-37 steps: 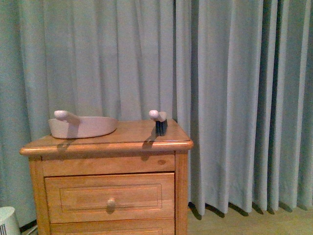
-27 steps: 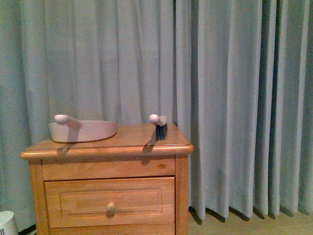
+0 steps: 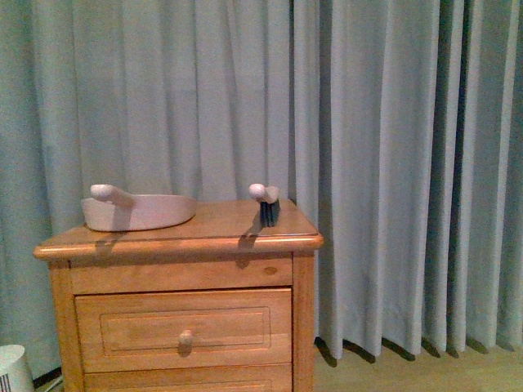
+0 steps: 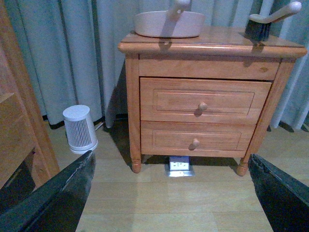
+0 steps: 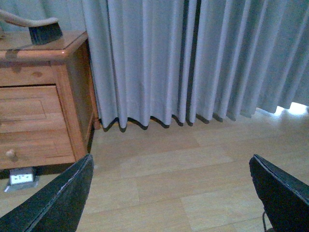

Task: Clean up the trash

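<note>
The left gripper (image 4: 170, 155) hangs low over the wooden floor (image 4: 159, 203) with its dark fingers (image 4: 63, 188) spread wide and nothing between them. The right gripper (image 5: 170, 157) is spread just as wide, also holding nothing. In front of the left gripper stands the table (image 3: 180, 245). The pale dustpan (image 3: 139, 211) sits near its back left corner and the dark-bristled brush (image 3: 268, 204) by its right edge. A grey curtain (image 3: 392, 163) hangs behind. Where the trash lies cannot be told from these views.
</note>
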You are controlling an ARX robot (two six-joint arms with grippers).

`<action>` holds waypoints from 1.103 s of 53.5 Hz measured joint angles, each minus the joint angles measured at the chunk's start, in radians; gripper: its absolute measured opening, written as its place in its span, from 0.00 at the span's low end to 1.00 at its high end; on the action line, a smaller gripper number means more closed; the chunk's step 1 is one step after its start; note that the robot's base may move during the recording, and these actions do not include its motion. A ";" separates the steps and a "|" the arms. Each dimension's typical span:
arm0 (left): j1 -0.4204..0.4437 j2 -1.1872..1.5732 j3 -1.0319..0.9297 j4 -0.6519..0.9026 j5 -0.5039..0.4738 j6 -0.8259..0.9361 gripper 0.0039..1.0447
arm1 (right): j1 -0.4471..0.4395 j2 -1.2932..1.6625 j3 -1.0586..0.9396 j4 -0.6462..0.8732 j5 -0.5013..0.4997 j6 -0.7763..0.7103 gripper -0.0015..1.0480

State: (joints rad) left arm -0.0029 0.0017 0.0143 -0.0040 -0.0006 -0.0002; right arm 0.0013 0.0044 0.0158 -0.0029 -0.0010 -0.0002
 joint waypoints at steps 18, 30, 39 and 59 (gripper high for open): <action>0.000 0.000 0.000 0.000 0.000 0.000 0.93 | 0.000 0.000 0.000 0.000 0.000 0.000 0.93; 0.000 0.000 0.000 0.000 0.000 0.000 0.93 | 0.000 0.000 0.000 0.000 0.000 0.000 0.93; 0.000 0.000 0.000 0.000 0.000 0.000 0.93 | 0.000 0.000 0.000 0.000 0.000 0.000 0.93; 0.000 0.000 0.000 0.000 0.000 0.000 0.93 | 0.000 0.000 0.000 0.000 0.000 0.000 0.93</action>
State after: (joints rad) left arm -0.0029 0.0017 0.0143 -0.0040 -0.0006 -0.0002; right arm 0.0013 0.0044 0.0158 -0.0029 -0.0010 -0.0002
